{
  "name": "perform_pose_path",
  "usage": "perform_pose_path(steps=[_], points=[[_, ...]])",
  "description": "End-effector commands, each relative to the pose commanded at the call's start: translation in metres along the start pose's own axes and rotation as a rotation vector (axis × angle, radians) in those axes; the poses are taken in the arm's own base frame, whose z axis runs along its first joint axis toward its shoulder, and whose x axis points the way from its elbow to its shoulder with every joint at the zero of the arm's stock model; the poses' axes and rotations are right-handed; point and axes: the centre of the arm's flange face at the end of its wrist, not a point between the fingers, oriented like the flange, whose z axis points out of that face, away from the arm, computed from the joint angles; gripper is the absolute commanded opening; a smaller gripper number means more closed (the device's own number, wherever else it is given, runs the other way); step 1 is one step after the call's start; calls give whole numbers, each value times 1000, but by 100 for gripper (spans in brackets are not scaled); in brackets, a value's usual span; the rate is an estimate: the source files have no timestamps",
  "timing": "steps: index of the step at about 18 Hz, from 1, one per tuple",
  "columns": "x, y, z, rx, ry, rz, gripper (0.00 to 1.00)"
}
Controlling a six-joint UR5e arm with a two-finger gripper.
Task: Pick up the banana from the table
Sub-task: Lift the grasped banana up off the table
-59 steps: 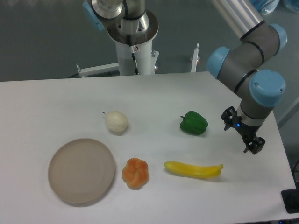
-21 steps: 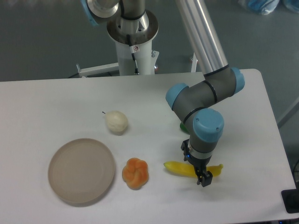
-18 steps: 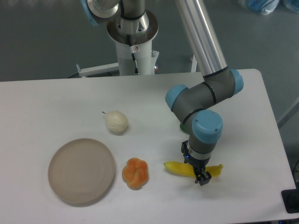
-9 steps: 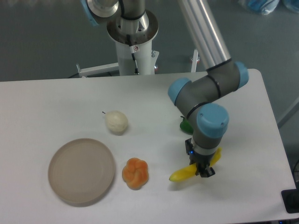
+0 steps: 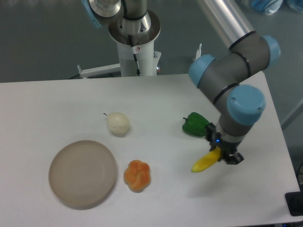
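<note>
Gripper clamped on banana, banana raised clear of the table.

The black two-finger gripper (image 5: 226,155) is closed on the long, glossy bright yellow banana (image 5: 205,162), gripping it near its middle; one end tilts down and to the left, with its shadow on the large flat white matte table (image 5: 57,104) below. The grey arm with blue joint caps (image 5: 236,85) bends down from the upper right, wrist pointing downward. Half a second ago the arm and banana were lower and further left. The glossy green pepper (image 5: 195,124) sits just beside the wrist. Well apart lie the orange lobed fruit (image 5: 137,175), cream round fruit (image 5: 118,123) and round beige plate (image 5: 83,173).
</note>
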Motion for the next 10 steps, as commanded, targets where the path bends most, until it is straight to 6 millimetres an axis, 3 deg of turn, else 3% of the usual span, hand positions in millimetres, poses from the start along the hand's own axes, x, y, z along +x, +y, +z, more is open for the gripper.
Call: perform_pose_path(steps=[10], points=[[-6,8,5,39,-7,35,0]])
